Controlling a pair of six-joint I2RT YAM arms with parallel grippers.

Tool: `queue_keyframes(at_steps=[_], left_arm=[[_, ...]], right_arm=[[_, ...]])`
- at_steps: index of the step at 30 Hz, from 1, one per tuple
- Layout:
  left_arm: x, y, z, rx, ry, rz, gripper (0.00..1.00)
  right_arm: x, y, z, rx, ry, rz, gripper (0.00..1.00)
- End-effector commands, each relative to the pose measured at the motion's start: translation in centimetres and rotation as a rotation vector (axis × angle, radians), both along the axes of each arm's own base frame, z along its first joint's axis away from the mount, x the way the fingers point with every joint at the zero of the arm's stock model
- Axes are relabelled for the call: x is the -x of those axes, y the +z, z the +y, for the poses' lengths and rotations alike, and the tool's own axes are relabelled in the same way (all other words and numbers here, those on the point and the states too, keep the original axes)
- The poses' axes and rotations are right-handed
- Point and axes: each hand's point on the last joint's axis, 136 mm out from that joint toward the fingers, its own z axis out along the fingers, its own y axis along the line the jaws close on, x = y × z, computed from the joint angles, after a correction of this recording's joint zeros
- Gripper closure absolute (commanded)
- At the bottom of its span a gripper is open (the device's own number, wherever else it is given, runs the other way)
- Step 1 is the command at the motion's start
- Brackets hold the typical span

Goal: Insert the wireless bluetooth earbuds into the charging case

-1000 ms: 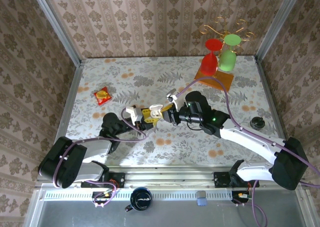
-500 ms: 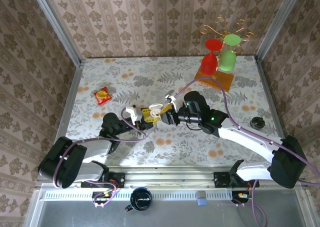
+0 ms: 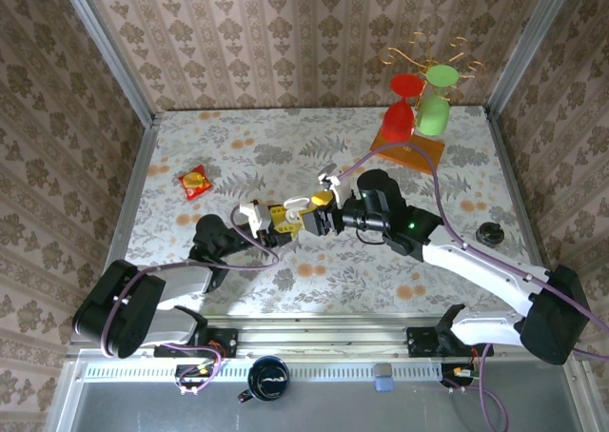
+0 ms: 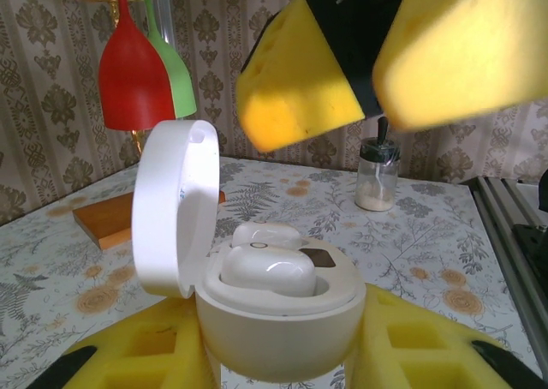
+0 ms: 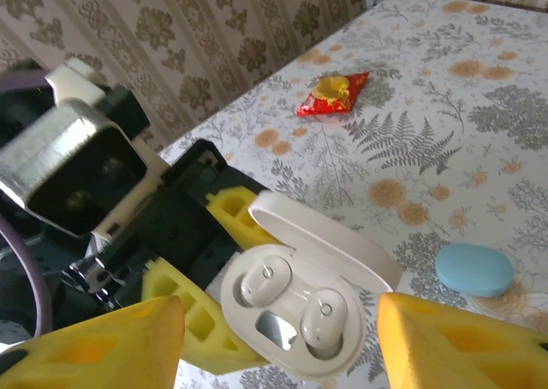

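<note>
Holding the open case, both earbuds seated

Starting at the left gripper (image 4: pixel 274 359), we see its yellow pads (image 4: pixel 128 355) pressed against either side of the case (image 4: pixel 278 325), clamping it by the lower shell. The lid (image 4: pixel 175 209) is flipped up and stands open on its hinge. Both earbuds (image 5: pixel 261 282) lie side by side in the case's two wells. From the left wrist we see the nearer one bulging a little above the rim, with the other behind it.

The right gripper (image 5: pixel 278 316) hangs just above the case with its fingers (image 5: pixel 94 346) spread wide, one to each side, touching nothing and carrying nothing.

From above, we see the left arm (image 3: pixel 181 284) stretching out well above the table (image 3: pixel 238 147) from its base, reaching in to the middle. The right arm (image 3: pixel 476 261) stretches across from its own base, wrist turned toward the left, so the two grippers meet near the table's centre.

Farther out, a blue oval (image 5: pixel 475 269) lies on the table near the case. A red packet (image 5: pixel 334 93) lies well apart toward the far left. Red and green glasses (image 3: pixel 400 120) hang over a wooden base (image 3: pixel 419 154) at the far right, and a small shaker (image 4: pixel 377 170) stands beyond the case.
</note>
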Motion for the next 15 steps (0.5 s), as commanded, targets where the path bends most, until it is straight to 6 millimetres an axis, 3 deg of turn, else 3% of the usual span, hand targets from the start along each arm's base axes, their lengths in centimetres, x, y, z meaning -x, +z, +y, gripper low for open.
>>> queue_keyframes(at_steps=[1,7,15], left_arm=[[0.8,0.4,-0.5,0.005,-0.055,-0.044,0.91],[1.1,0.6,-0.7,0.008,-0.090,-0.029,0.91],[0.3,1.3,-0.3,0.026,-0.026,-0.042,0.91]], right_arm=[[-0.7,3.0,0.4,-0.054,0.007,-0.050,0.32],[-1.3,2.7,1.8,-0.042,0.080,0.000,0.25],[-0.5,0.7,2.7,-0.012,0.185,0.077,0.32]])
